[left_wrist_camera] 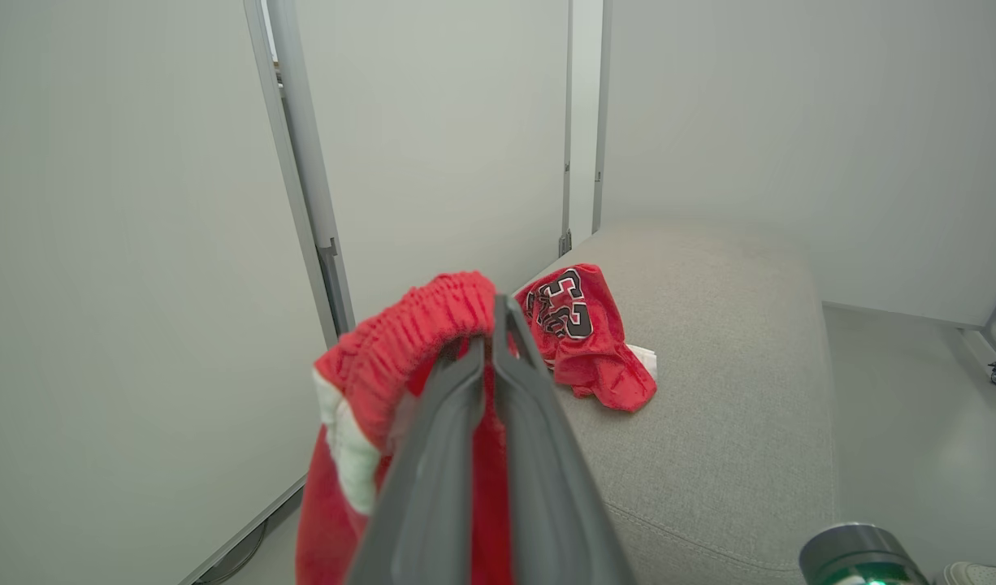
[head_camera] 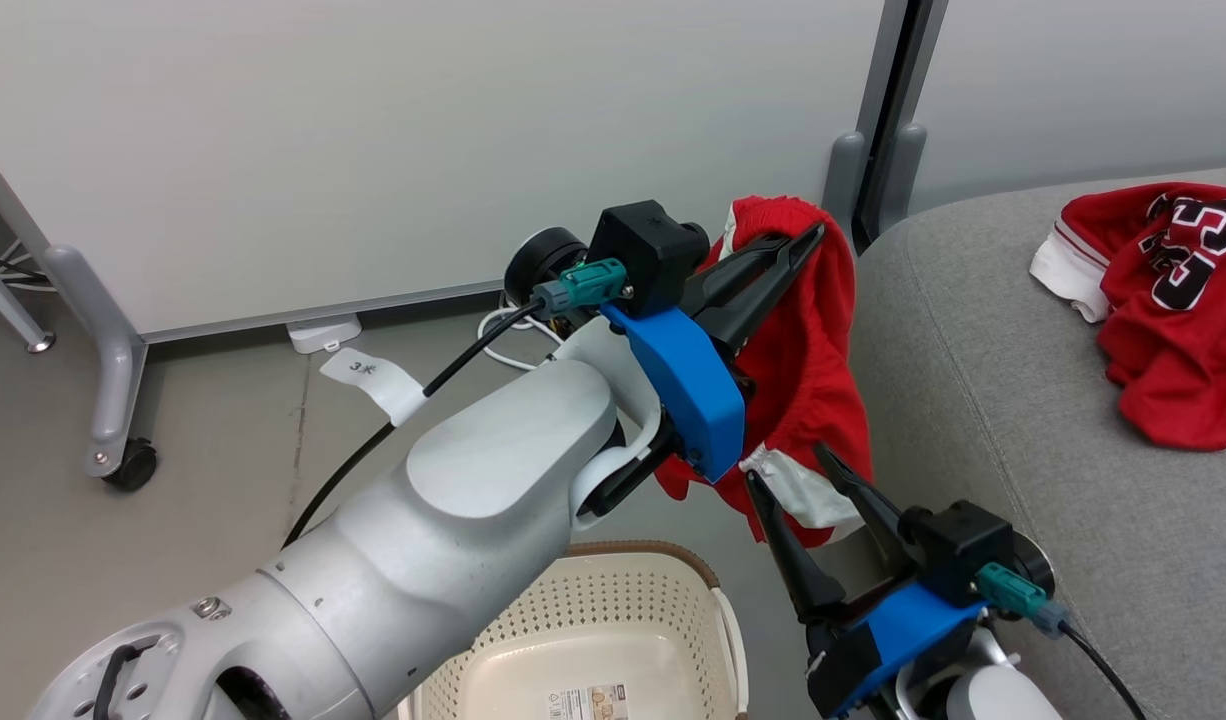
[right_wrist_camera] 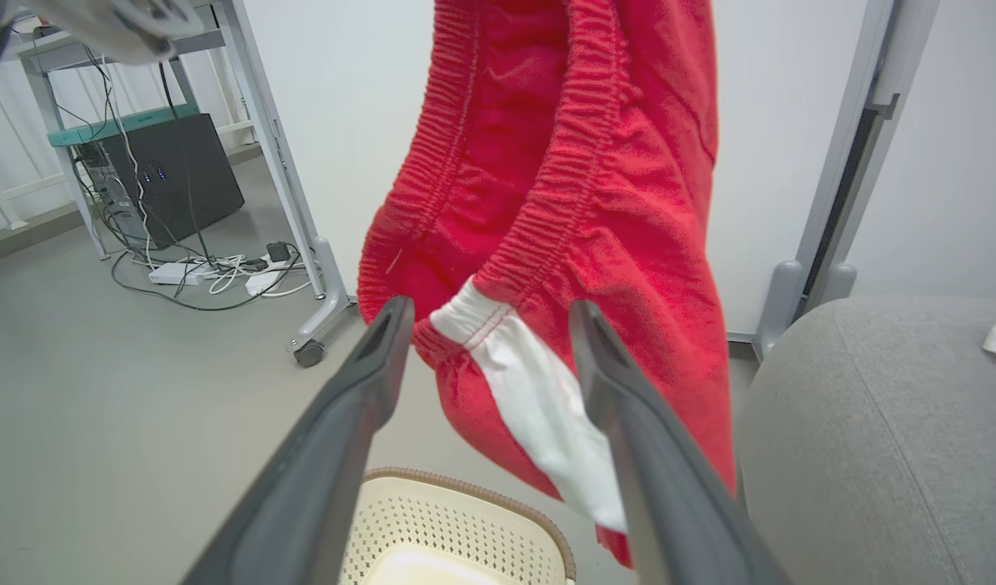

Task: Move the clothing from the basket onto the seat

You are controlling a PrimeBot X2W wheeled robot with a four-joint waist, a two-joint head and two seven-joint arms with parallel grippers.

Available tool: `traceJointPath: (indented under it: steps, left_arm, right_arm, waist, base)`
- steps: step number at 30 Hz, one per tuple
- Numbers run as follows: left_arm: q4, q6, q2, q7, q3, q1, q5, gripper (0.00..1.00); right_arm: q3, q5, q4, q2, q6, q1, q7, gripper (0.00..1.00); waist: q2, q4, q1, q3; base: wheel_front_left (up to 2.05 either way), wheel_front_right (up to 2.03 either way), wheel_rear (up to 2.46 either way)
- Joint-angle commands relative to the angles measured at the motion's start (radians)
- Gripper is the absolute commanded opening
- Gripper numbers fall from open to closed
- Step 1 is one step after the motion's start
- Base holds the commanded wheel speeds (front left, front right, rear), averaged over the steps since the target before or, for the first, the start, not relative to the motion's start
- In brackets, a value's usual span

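**Left jaws.** Pressed together, pinching the elastic waistband of the red shorts [head_camera: 803, 370]. A grip at the waistband lets the rest of the cloth hang straight down in one column, so I judge that nothing trails on the basket [head_camera: 593, 610] rim.

**Right jaws.** Spread, holding nothing. They sit below the left jaws with the tips pointing up at the white side panel of the shorts, one finger to either side of it in the right wrist view. I cannot tell whether they touch the cloth. I judge this position is for taking the shorts over from the left jaws.

**Location of the clothing.**
- The shorts hang in the air beyond the far right of the basket, just beside the left edge of the seat [head_camera: 1023, 450], not yet over it.
- The jersey [head_camera: 1163, 300] lies crumpled on the far right of the seat.
- The part of the basket floor that I see carries a paper label and no cloth.

**Next move, as I judge it.** Close the right jaws on the lower end of the shorts, then part the left jaws. Keep the hem high: the rounded seat edge could catch it.
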Motion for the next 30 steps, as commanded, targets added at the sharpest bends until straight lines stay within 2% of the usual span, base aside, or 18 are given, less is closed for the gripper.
traceJointPath:
  steps: [1, 7, 18, 30]
  left_arm:
    - [0.005, -0.001, -0.003, -0.005, -0.005, -0.011, -0.005, 0.0]
    - [0.018, -0.001, -0.005, -0.012, -0.017, -0.014, -0.016, 0.0]
    - [0.018, -0.001, -0.014, -0.013, -0.041, -0.026, -0.032, 0.0]
    - [0.005, -0.001, -0.022, -0.011, -0.058, -0.032, -0.048, 0.0]
  right_arm:
    - [0.008, 0.011, 0.011, -0.002, 0.0, -0.025, 0.004, 1.0]
    - [0.019, 0.032, 0.051, -0.002, 0.0, -0.084, 0.011, 1.0]
    - [-0.05, 0.036, 0.187, -0.002, 0.0, -0.183, 0.019, 1.0]
    - [-0.094, -0.007, 0.384, -0.002, 0.0, -0.301, 0.026, 1.0]
  waist:
    - [-0.0001, 0.001, 0.0, 0.002]
    - [-0.0001, 0.005, 0.0, 0.008]
    - [-0.0001, 0.014, 0.0, 0.013]
    - [-0.0001, 0.023, 0.0, 0.019]
  base:
    - [0.0, 0.0, 0.0]
    - [0.0, 0.0, 0.0]
    - [0.0, 0.0, 0.0]
    - [0.0, 0.0, 0.0]
